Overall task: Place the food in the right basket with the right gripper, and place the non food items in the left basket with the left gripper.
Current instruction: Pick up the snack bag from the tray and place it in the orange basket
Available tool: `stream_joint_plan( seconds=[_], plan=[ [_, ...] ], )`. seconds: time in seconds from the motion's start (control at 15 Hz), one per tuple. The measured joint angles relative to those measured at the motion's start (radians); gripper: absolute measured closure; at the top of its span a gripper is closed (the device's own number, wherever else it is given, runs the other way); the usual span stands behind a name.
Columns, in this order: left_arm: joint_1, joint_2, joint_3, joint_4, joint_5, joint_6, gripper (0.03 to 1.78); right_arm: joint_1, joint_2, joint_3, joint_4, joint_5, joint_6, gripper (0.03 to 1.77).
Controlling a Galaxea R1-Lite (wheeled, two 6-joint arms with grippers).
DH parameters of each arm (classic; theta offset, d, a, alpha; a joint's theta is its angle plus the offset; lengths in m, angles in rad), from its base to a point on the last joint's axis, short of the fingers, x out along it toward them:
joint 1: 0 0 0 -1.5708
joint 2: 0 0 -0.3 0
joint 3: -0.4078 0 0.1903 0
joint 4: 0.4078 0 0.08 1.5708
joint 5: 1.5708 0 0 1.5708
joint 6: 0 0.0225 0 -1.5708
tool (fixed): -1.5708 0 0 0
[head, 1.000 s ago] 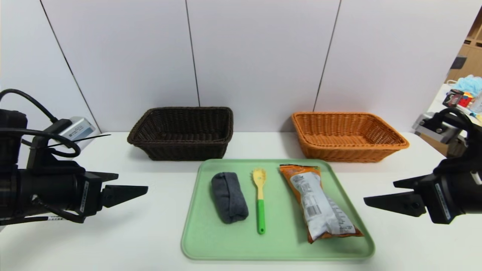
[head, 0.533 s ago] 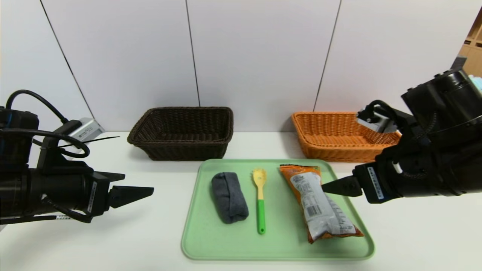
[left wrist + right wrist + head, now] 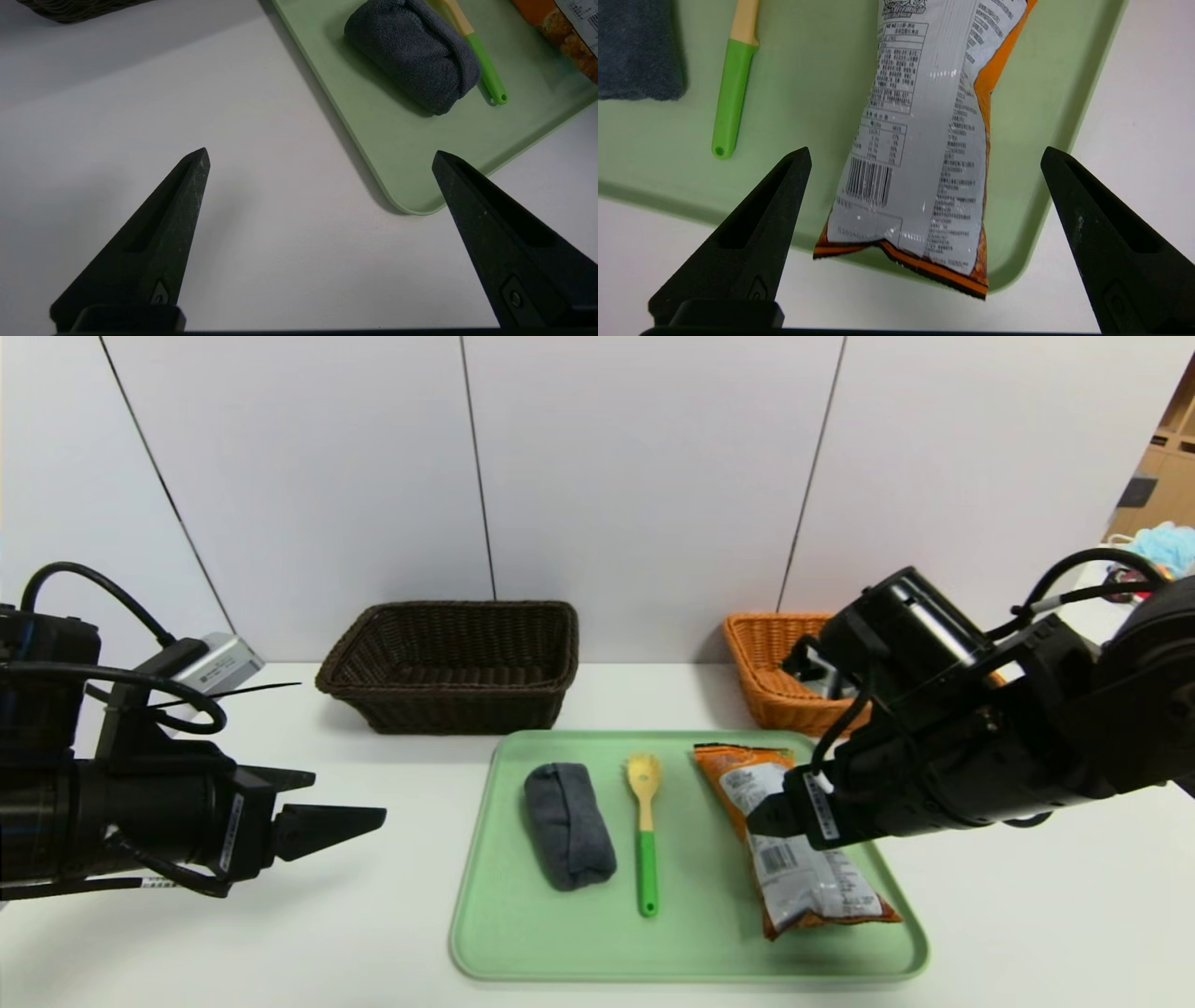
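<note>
Right claw [image 3: 761,817]: spread wide, poised over the snack bag [image 3: 794,840], one finger on each side, not touching it.
Left claw [image 3: 369,819]: spread, hanging above the white worktop [image 3: 280,915] left of the tray.
Snack bag: flat on the right part of the green tray [image 3: 560,943], label side up.
Grey cloth roll [image 3: 568,824]: on the tray's left part.
Spoon-fork [image 3: 644,831]: between roll and bag, green handle toward the robot.
Dark basket [image 3: 453,663]: behind the tray, left.
Orange basket [image 3: 775,672]: behind the tray, right, partly hidden by the right arm.
</note>
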State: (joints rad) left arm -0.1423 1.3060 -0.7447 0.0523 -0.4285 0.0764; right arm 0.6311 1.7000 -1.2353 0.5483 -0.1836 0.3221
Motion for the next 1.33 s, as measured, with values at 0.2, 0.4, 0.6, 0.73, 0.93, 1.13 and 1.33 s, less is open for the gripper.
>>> stream_joint_plan(
  seconds=[0.2,0.4,0.6,0.73,0.93,1.13,1.33],
  plan=[
    [0.0,0.0,0.001,0.0,0.0,0.0,0.12,0.003,0.086,-0.042,-0.002,-0.019,0.03,0.1],
    [0.0,0.0,0.009,0.0,0.0,0.0,0.12,0.003,0.158,-0.071,-0.006,-0.055,0.056,0.1],
    [0.0,0.0,0.014,0.0,0.001,0.0,0.12,-0.01,0.207,-0.087,-0.009,-0.067,0.063,0.1],
    [0.0,0.001,0.014,0.0,0.001,-0.001,0.12,-0.018,0.237,-0.098,-0.009,-0.069,0.064,0.1],
    [0.0,0.001,0.021,0.0,0.001,-0.001,0.12,-0.023,0.265,-0.102,-0.005,-0.065,0.069,0.1],
    [0.0,0.001,0.026,0.0,0.001,-0.001,0.12,-0.029,0.27,-0.103,-0.007,-0.051,0.073,0.1],
    [0.0,0.0,0.027,0.0,0.001,-0.002,0.12,-0.03,0.27,-0.104,-0.003,-0.03,0.089,0.47]
  ],
)
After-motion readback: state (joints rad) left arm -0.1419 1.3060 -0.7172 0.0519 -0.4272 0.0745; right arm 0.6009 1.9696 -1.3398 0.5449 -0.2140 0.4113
